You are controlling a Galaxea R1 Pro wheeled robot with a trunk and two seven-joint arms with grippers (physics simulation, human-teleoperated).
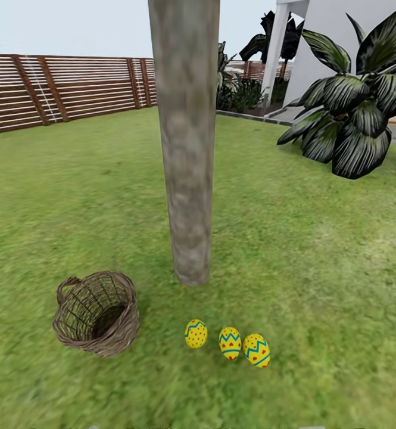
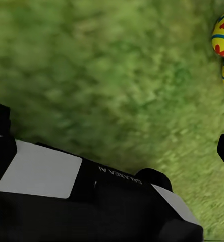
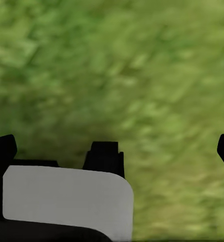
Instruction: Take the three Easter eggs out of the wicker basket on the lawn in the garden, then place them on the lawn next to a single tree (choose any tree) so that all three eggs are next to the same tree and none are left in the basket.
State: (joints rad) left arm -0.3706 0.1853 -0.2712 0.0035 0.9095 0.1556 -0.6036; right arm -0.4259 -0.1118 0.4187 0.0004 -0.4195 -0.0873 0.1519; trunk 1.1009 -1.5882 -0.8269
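Note:
Three Easter eggs lie in a row on the lawn just in front of the tree: one, a second and a third. The wicker basket rests tilted on the grass to their left, its inside bare. In the left wrist view two eggs show at the edge, beyond my left gripper, which is open with only grass between its fingers. Over bare grass, my right gripper is open and holds nothing.
A low broad-leaved dark plant stands at the right by the white house. A brown slat fence bounds the lawn at the back left. My own black and white body shows under the wrist cameras.

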